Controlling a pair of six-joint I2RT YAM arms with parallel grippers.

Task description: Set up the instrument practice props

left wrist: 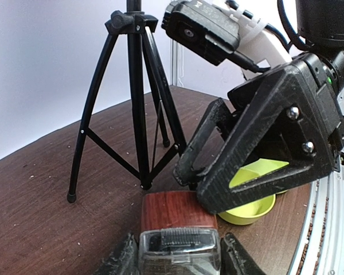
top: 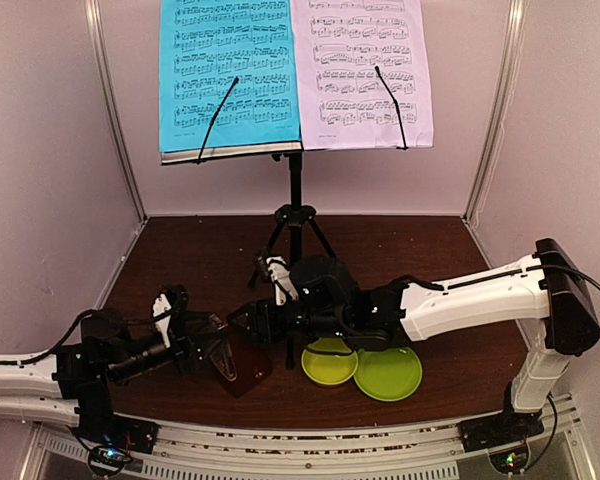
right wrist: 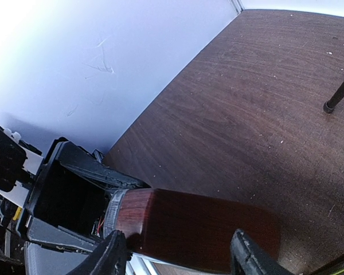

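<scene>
The black music stand (top: 295, 215) stands at the back with a cyan sheet (top: 228, 75) and a pale lilac sheet (top: 365, 70) on its desk. Its tripod legs (left wrist: 135, 103) show in the left wrist view, and one foot (right wrist: 338, 94) in the right wrist view. The brown metronome (top: 248, 368) is held up in the air, tipped over, near the front. My left gripper (top: 223, 358) is shut on its clear-covered top end (left wrist: 178, 252). My right gripper (top: 252, 322) is part shut, its fingers at the metronome's wooden body (right wrist: 200, 229).
A lime-green bowl (top: 330, 360) and a lime-green plate (top: 390, 375) sit just right of the metronome, under the right arm. The bowl (left wrist: 249, 212) is to the right of the right gripper (left wrist: 198, 186). White walls enclose the brown table (top: 190, 260).
</scene>
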